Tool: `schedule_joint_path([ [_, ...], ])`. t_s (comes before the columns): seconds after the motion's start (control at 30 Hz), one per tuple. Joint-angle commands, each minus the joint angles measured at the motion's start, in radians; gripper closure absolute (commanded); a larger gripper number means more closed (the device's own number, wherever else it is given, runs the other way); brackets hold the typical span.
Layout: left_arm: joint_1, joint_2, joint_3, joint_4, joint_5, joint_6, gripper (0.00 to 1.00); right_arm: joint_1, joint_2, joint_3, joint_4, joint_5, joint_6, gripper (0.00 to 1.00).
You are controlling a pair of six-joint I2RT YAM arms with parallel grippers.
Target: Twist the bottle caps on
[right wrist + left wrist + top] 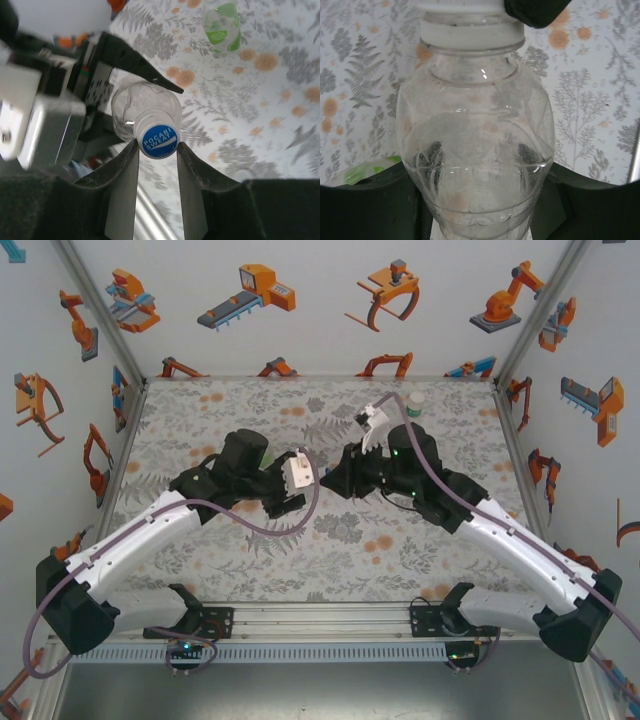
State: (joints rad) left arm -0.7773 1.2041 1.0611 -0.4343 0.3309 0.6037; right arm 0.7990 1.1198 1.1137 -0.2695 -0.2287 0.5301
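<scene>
Plastic looks thin, light, crushable (slippery too, probably): left pincer (480, 202) clamps clear bottle (475, 145) high on its body, right pincer (156, 145) clenched on blue cap (159, 141) at the rim, both sensible holds.

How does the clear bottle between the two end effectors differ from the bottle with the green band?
The clear bottle is gripped, left end effector on its body, right end effector on its blue cap; the green-band bottle stands free on the table. The clear bottle is bare; the green-band bottle wears a green band. Both are transparent plastic.
</scene>
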Motion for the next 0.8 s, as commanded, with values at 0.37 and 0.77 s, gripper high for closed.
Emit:
schedule_joint_path([
  [0.37,0.005,-0.027,-0.011,0.086,-0.093,-0.043,1.00,-0.044,0.054,-0.024,0.054,-0.018,0.542,1.00],
  [0.77,0.006,-0.022,-0.004,0.074,0.012,-0.033,1.00,-0.046,-0.070,0.020,-0.013,0.002,0.042,0.69],
])
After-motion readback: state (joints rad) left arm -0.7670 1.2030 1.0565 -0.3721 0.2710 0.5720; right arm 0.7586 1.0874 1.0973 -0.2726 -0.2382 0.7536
